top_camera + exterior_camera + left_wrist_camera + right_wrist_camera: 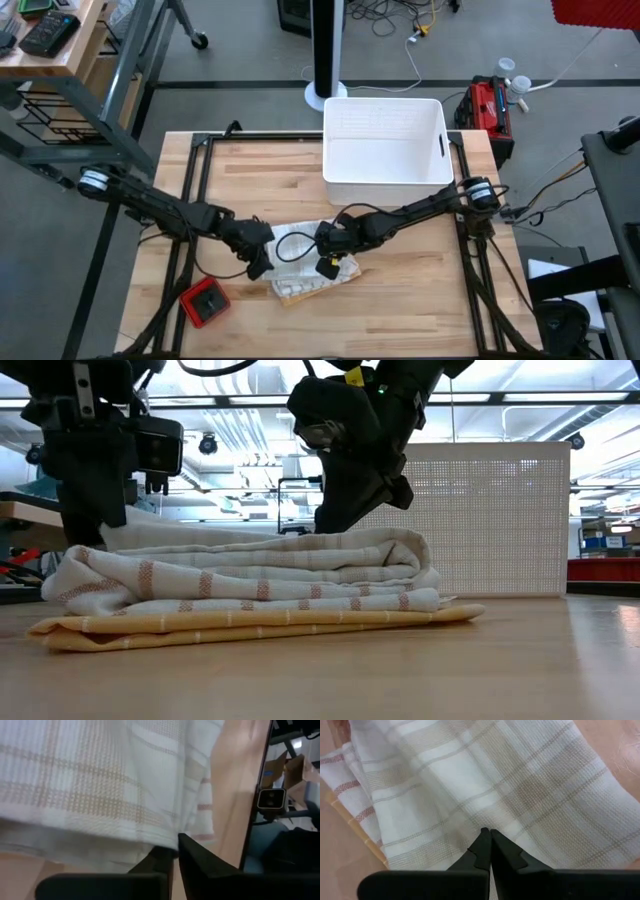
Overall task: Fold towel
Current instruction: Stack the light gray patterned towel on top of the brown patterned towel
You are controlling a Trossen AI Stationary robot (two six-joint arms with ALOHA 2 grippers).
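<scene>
High view: the towel (305,265) lies folded in a small stack on the tabletop (420,290), between the two grippers, in front of the bin (385,142). The bin, white and rectangular, stands at the tabletop's far edge with nothing visible inside it. A red block (206,301) sits near the tabletop's front left corner. The left gripper (258,262) is at the towel's left edge; its wrist view shows the jaws pinched on the towel's hem. The right gripper (328,262) rests on the towel's right part, jaws pressed together with no cloth between them. From table height the stack shows white striped layers over a yellow one.
</scene>
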